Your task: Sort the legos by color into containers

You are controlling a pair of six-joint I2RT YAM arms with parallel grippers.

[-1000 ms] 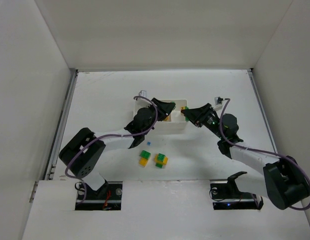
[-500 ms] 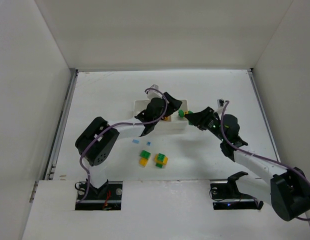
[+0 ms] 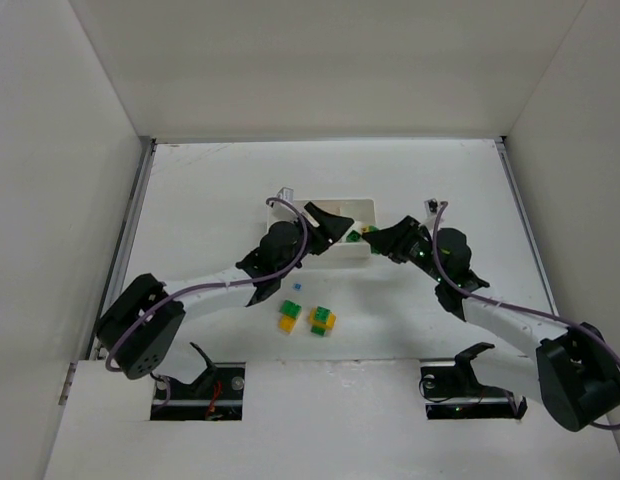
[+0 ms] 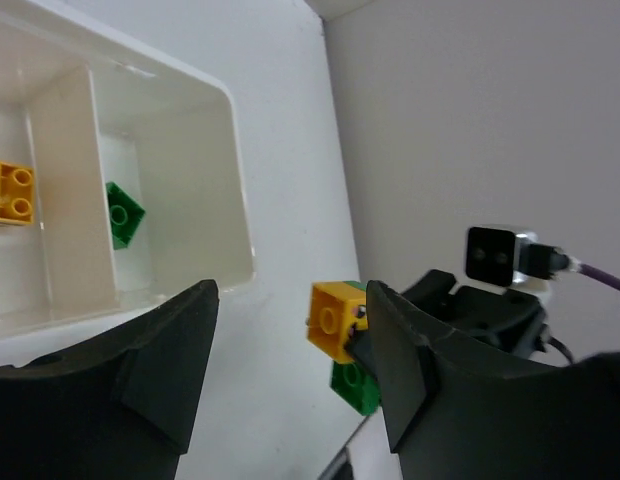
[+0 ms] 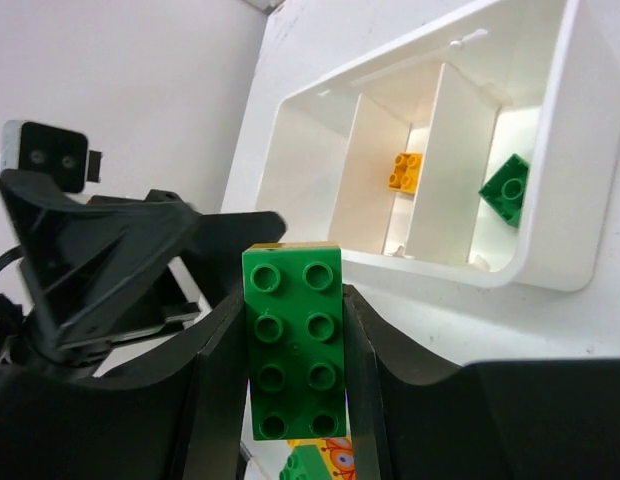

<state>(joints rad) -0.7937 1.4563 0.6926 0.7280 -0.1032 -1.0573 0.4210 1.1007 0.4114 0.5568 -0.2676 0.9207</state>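
Note:
My right gripper [image 5: 293, 400] is shut on a green brick [image 5: 293, 340] with a yellow-orange brick [image 4: 335, 320] stuck to its back. It holds the stack [image 3: 367, 233] in the air at the right end of the white tray [image 3: 290, 206]. My left gripper [image 4: 290, 335] is open, with the yellow brick beyond its fingertips, close to the right finger. In the top view the left gripper [image 3: 338, 227] faces the right gripper [image 3: 375, 238]. The tray's middle compartment holds a yellow brick [image 5: 406, 170], and the right one holds a green brick [image 5: 507, 188].
Two green-and-yellow stacks [image 3: 289, 316] [image 3: 321, 320] and a tiny light blue brick [image 3: 297, 286] lie on the table in front of the tray. White walls enclose the table on three sides.
The left arm has swung out to the left and its gripper has drawn back a little from over the tray. The right gripper still holds the stack and has shifted slightly nearer.

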